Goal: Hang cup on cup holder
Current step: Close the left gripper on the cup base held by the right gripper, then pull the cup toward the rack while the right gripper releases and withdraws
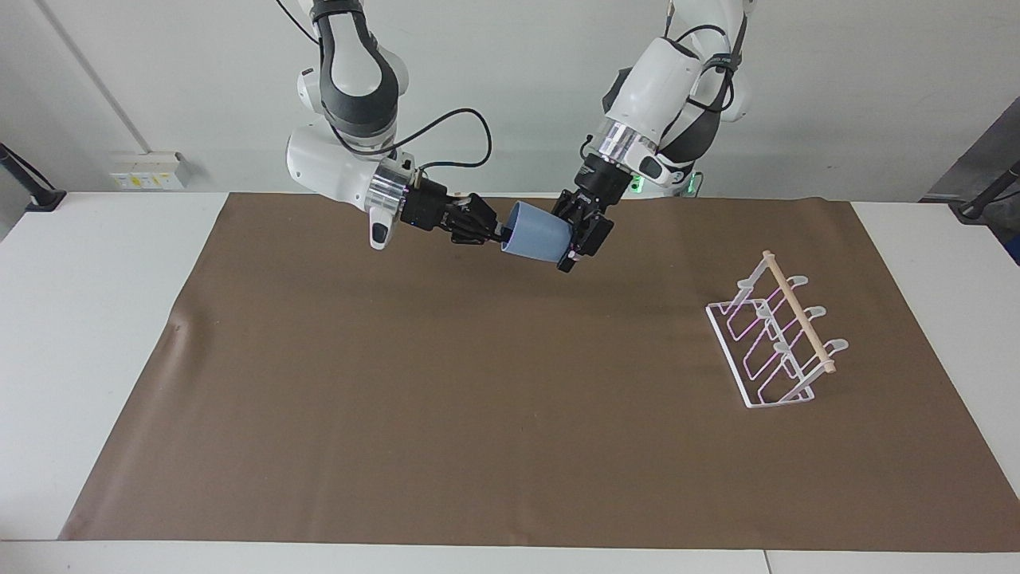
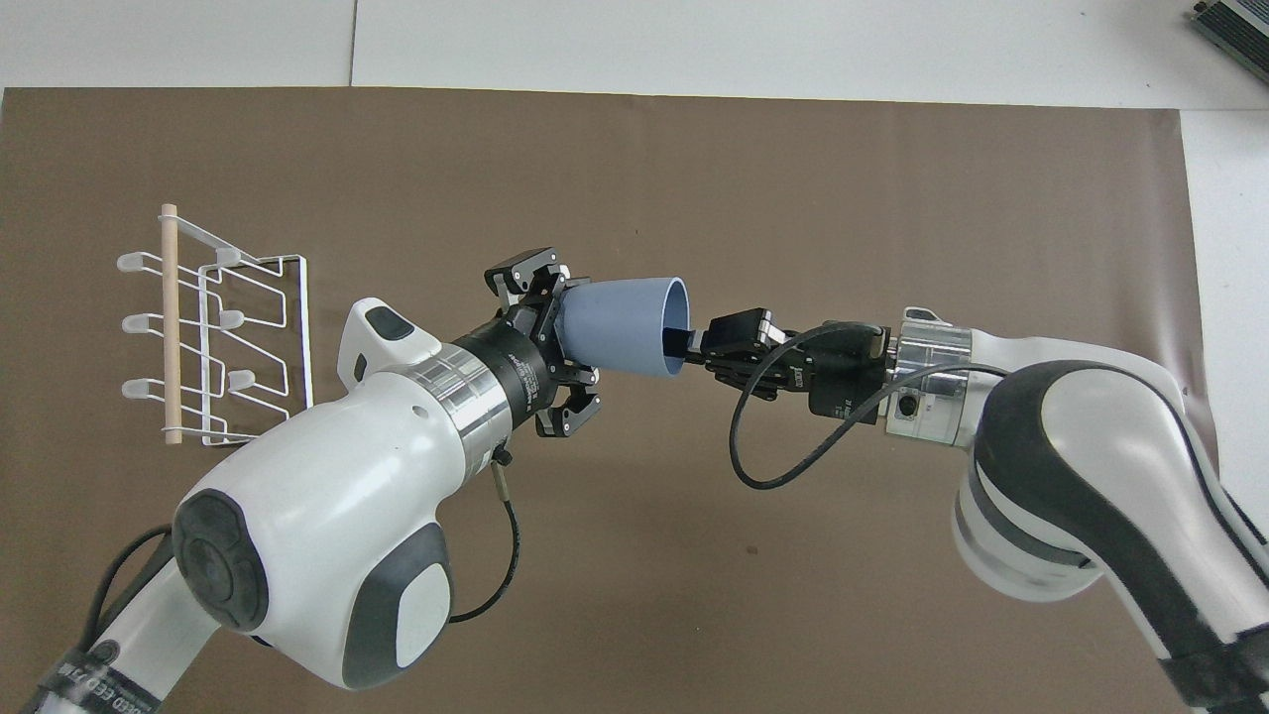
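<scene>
Holding cup in mid-air between both end effectors

Covering most of the white tabletop (image 1: 96,319) is a brown paper mat (image 1: 446,399), flat, with a small wrinkle at the edge toward the right arm's end. Plain white wall by the robots; a yellow-marked outlet box (image 1: 149,170) on it near the right arm's end. Dark clamp posts stand at both ends of the tabletop.

The cup (image 1: 537,238) is light blue, lying sideways in the air over the mat's strip nearest the robots, about mid-table. Rim faces the right arm, base faces the left arm.

Right end effector (image 2: 694,342): pinching the cup's rim, one finger inside the mouth, one outside. A black cable loops off its wrist.

Left end effector (image 2: 558,342): fingers spread around the cup's base end, one above and one below in the overhead view. Whether the pads touch the cup wall, cannot tell.

The cup holder (image 1: 777,339) sits on the mat toward the left arm's end, well apart from the cup and farther from the robots than it. White wire frame, pink-tinted prongs slanted upward, wooden dowel across the top. No cup on any prong. In the overhead view the left arm's wrist housing overlaps the holder's corner nearest the robots; the facing view shows them well apart.
</scene>
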{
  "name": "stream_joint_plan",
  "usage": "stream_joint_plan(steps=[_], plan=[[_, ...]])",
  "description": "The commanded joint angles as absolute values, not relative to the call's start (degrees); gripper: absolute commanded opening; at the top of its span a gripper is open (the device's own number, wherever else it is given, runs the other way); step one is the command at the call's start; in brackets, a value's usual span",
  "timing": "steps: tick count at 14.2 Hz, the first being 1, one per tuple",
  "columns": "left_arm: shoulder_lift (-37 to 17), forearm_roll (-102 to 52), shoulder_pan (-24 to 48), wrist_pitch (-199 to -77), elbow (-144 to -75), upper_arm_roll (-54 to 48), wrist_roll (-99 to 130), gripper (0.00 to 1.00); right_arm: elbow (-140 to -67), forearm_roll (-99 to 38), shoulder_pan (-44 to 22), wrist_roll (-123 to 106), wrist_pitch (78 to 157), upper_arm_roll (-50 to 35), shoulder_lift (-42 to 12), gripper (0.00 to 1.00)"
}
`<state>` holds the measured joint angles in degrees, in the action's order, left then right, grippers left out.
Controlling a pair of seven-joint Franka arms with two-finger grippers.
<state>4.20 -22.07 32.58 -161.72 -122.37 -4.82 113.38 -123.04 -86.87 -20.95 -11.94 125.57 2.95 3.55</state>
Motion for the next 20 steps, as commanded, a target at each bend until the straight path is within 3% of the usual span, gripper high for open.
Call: stream_joint_plan(steps=[1, 4, 5, 6, 7, 10, 12, 16, 20], plan=[[3.78, -22.41, 34.19, -161.81, -121.55, -4.31, 113.12, 0.32, -124.28, -87.98, -21.18, -13.71, 126.21, 2.90, 4.57, 0.00], [3.78, -22.41, 34.19, -161.89, -121.46, -4.31, 111.89, 0.00, -124.28, -87.98, -21.18, -13.27, 126.21, 2.90, 4.57, 0.00], [3.78, -22.41, 34.02, -161.89, -121.46, -4.31, 111.28, 0.00, -124.19, -87.89, -21.18, -13.10, 126.21, 2.90, 4.48, 0.10], [3.78, -22.41, 33.84, -161.89, -121.38, -4.31, 111.10, 0.00, -124.19, -87.89, -21.18, -12.83, 126.30, 2.90, 4.48, 0.36], [3.69, -22.41, 33.58, -161.89, -121.12, -4.31, 111.09, 0.00, -124.19, -87.80, -21.18, -12.83, 126.30, 2.90, 4.48, 0.47], [3.78, -22.32, 33.22, -161.28, -121.11, -4.22, 106.28, 0.00, -124.19, -87.72, -21.01, -12.40, 126.30, 2.90, 4.39, 0.65], [3.95, -22.06, 31.56, -156.30, -120.94, -3.96, 99.01, 0.00, -124.19, -86.41, -20.48, -12.30, 126.30, 2.90, 4.31, 1.00], [4.22, -19.18, 23.23, -142.76, -116.82, -3.69, 81.60, 0.00, -122.96, -75.17, -18.55, -11.52, 126.21, 3.16, 4.13, 1.00], [4.57, 5.91, 16.45, -141.33, -116.37, -3.60, 80.25, 0.00, -120.85, -57.35, -15.65, -8.62, 126.12, 3.34, 4.31, 1.00]])
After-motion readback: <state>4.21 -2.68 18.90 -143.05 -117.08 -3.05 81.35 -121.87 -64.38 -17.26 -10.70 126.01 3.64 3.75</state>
